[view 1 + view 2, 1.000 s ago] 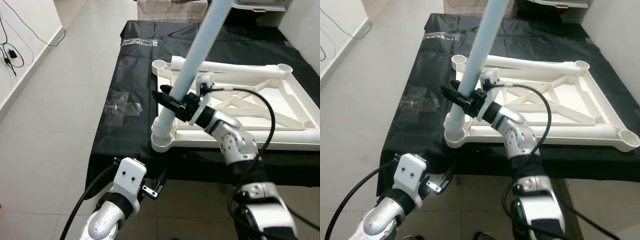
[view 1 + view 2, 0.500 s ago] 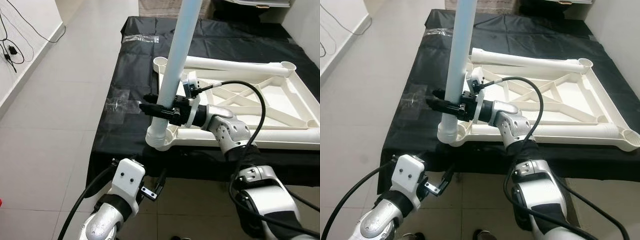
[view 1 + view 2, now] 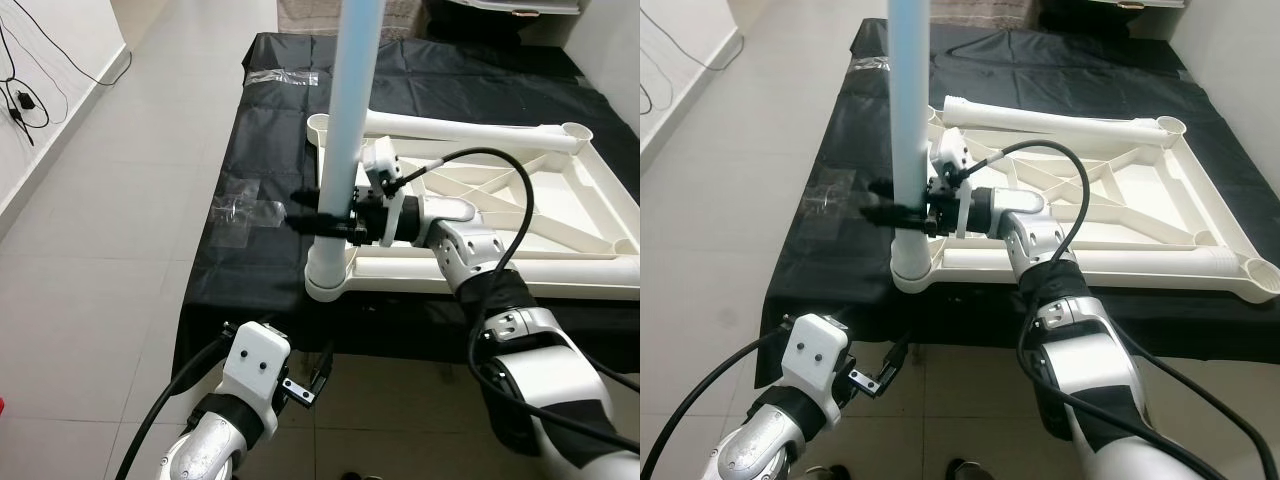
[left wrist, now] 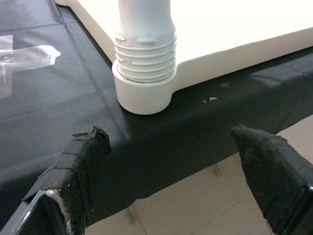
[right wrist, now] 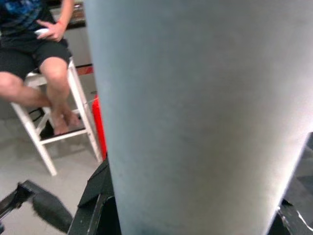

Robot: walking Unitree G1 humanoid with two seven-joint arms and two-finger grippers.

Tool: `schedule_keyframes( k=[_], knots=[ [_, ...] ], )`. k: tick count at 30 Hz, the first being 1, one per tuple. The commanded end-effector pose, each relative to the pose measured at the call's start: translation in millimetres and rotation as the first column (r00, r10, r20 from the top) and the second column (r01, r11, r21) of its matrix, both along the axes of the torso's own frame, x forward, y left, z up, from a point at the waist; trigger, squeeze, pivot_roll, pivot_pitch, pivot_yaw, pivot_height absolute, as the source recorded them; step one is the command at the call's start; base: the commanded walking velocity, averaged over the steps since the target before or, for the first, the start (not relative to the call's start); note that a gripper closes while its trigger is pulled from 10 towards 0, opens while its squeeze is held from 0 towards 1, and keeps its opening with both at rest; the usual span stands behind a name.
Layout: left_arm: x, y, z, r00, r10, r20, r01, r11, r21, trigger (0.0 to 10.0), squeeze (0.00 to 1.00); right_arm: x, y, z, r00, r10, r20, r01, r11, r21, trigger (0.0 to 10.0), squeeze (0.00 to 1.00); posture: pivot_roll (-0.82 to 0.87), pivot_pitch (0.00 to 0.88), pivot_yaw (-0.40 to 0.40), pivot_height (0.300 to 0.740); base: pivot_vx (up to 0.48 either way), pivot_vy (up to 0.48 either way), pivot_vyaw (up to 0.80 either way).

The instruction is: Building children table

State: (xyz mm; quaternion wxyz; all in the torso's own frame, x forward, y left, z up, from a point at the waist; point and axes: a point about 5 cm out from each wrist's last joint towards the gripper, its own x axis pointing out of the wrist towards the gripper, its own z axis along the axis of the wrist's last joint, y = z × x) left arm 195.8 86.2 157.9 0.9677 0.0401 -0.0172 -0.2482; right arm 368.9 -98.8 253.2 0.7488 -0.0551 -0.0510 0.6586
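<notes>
— On top of what is all this sitting?

— On a long bench draped in a black sheet, running from near to far across a pale tiled floor. A white table frame lies flat on the sheet, upside down, with round sockets at its corners.

— And the task's own piece?

— A pale blue table leg stands close to upright in the near left corner socket of the frame. In the left wrist view its ribbed white foot is seated in that socket, right at the bench's near edge.

— Which arm has it?

— The right gripper reaches in from the right, and its black fingers are clamped around the leg a little above the socket. The right wrist view is pressed so close that the leg blocks most of it.

— The other arm?

— The left gripper hangs low, near the bench's near left corner, about level with the edge. Its two black fingers are spread wide with nothing between them.

— Anything smaller?

— Two bits of clear plastic wrap: one on the sheet just left of the leg, one at the far left. A person on a white stool shows behind the leg in the right wrist view.
</notes>
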Motion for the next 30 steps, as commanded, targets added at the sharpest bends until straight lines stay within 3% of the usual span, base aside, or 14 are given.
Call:
schedule_keyframes(
  k=[1, 14, 25, 30],
  knots=[
    [-3.8, -0.2, -3.0, 1.0, -0.004, -0.017, 0.005, 1.0, 0.016, 10.0, 0.0, -3.4, -0.9, -13.3, 0.998, 0.045, -0.043, -0.047, 0.998, -0.052, 0.0, 0.0, 0.09, 0.225, -0.063, 0.74, 0.0, 0.0, 0.0],
    [-4.9, -0.1, -2.0, 1.0, -0.007, -0.018, 0.008, 1.0, 0.019, 10.0, 0.0, -3.9, 5.8, -21.4, 0.997, 0.081, -0.019, -0.082, 0.995, -0.057, 0.0, 0.0, 0.09, 0.228, -0.062, 0.74, 0.0, 0.0, 0.0],
    [-6.2, 0.2, -1.0, 1.0, -0.007, -0.016, 0.007, 1.0, 0.023, 10.0, 0.0, 3.9, 14.7, -19.9, 0.998, -0.028, 0.062, 0.032, 0.997, -0.072, 0.0, 0.0, 0.1, 0.238, -0.064, 0.74, 0.0, 0.0, 0.0],
    [-6.0, -0.3, -0.6, 1.0, -0.007, -0.015, 0.007, 1.0, 0.023, 10.0, 0.0, 2.7, 13.5, -26.0, 0.998, -0.003, 0.058, 0.009, 0.994, -0.11, 0.0, 0.0, 0.09, 0.242, -0.067, 0.74, 0.0, 0.0, 0.0]
  ],
)
